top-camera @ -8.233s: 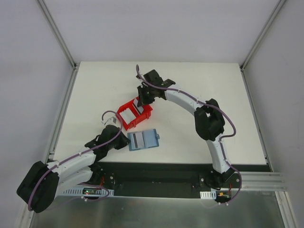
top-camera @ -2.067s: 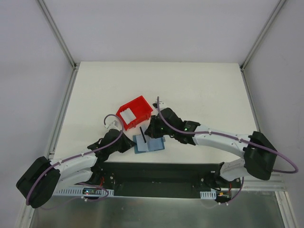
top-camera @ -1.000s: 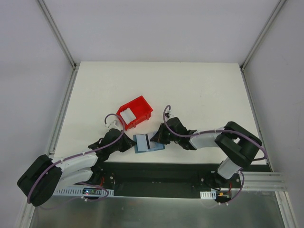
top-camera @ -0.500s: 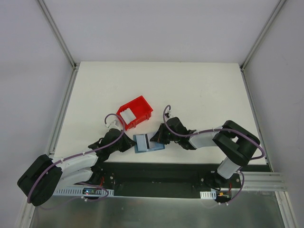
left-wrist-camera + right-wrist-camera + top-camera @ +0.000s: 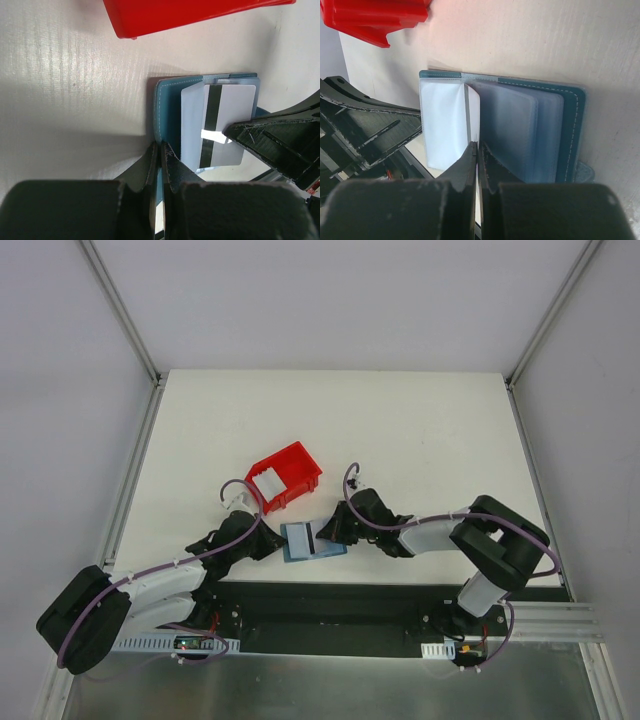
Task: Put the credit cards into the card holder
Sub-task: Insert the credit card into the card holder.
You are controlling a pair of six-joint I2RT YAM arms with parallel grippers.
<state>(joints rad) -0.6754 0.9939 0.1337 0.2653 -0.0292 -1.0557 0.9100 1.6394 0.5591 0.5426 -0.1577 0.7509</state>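
Note:
The teal card holder (image 5: 333,548) lies open near the table's front edge, its clear pockets (image 5: 520,130) facing up. My left gripper (image 5: 161,146) is shut on the holder's left cover edge (image 5: 167,110). A white credit card (image 5: 225,115) with a black stripe lies slanted over the pockets. My right gripper (image 5: 478,145) is shut on that card's (image 5: 445,125) near edge. From above, the two grippers (image 5: 277,545) (image 5: 322,533) flank the holder from left and right. More pale credit cards (image 5: 267,484) rest inside the red bin (image 5: 296,462).
The red bin (image 5: 190,12) stands just beyond the holder, a short gap away. My left fingers (image 5: 375,135) show on the far side of the card in the right wrist view. The black base strip (image 5: 330,595) runs close in front of the holder.
The right gripper took a card from the bin and brought it down over the holder, from upright to slanted low on the pockets. Over the last second almost nothing moved.

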